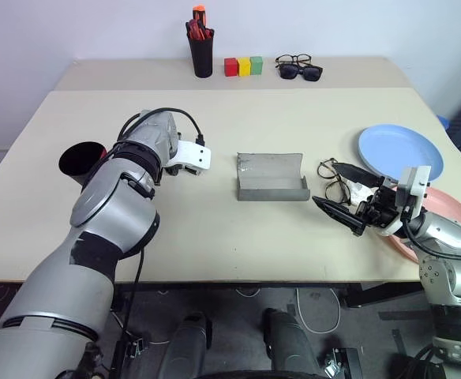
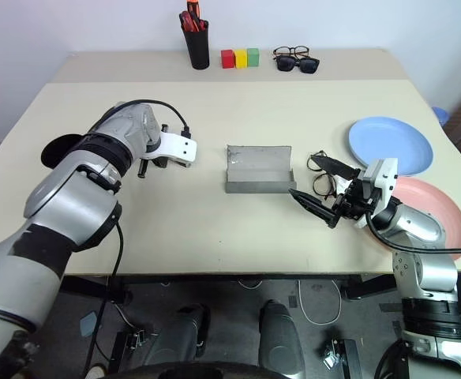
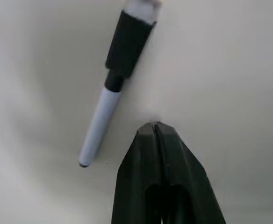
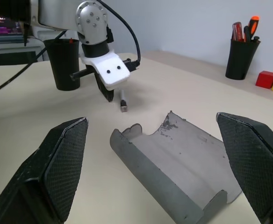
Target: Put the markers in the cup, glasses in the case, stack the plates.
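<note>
A white marker (image 3: 113,81) with a black cap lies flat on the table. My left gripper (image 3: 154,125) points down right beside it, shut with nothing between its fingers, and the marker lies free. In the right wrist view the marker (image 4: 123,103) lies just under the left gripper (image 4: 109,93). The black cup (image 1: 80,160) stands at the table's left edge, beside my left arm. The grey case (image 1: 271,178) lies open mid-table. My right gripper (image 1: 324,182) is open over the wire-framed glasses (image 2: 321,183), right of the case. The blue plate (image 1: 400,150) and pink plate (image 2: 432,217) lie apart at the right.
At the back of the table stand a black pen holder (image 1: 201,51) with red and orange pens, three coloured blocks (image 1: 242,66) and black sunglasses (image 1: 300,72). The pink plate reaches the table's front right corner.
</note>
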